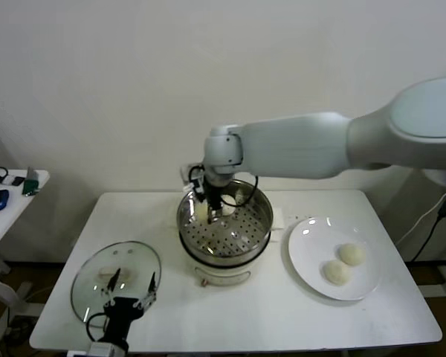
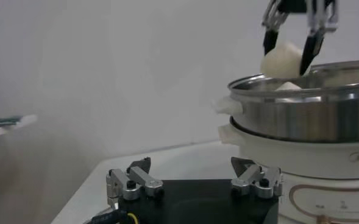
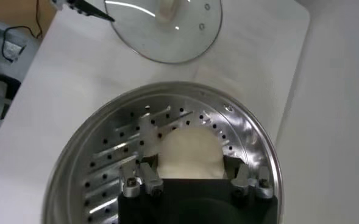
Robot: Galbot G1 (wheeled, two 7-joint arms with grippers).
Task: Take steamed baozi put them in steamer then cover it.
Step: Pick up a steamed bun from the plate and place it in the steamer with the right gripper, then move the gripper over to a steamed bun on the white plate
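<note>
White wall backs a white worktop [image 1: 282,312] in the head view, where the steamer [image 1: 224,230] stands at centre, the cover [image 1: 116,279] lies flat to its left and a plate [image 1: 312,264] with two baozi [image 1: 343,263] sits to its right. Reaching in over the basket's far-left side, the right pincer [image 1: 212,210] is clamped on a baozi [image 1: 202,212]; another bun [image 1: 229,199] shows behind it. Beside the cover, the left pincer [image 1: 131,291] waits with fingers spread wide.

From the left wrist, that pincer [image 2: 194,182] gapes empty and well above the worktop, while the held bun [image 2: 283,59] hangs just above the steamer's rim [image 2: 301,88].

From the right wrist, the bun [image 3: 188,152] sits squarely between the fingers [image 3: 139,179], over the perforated floor [image 3: 124,158].

Released this high, it could probably roll against the wall or its neighbour; squeezing harder would dent soft dough.
</note>
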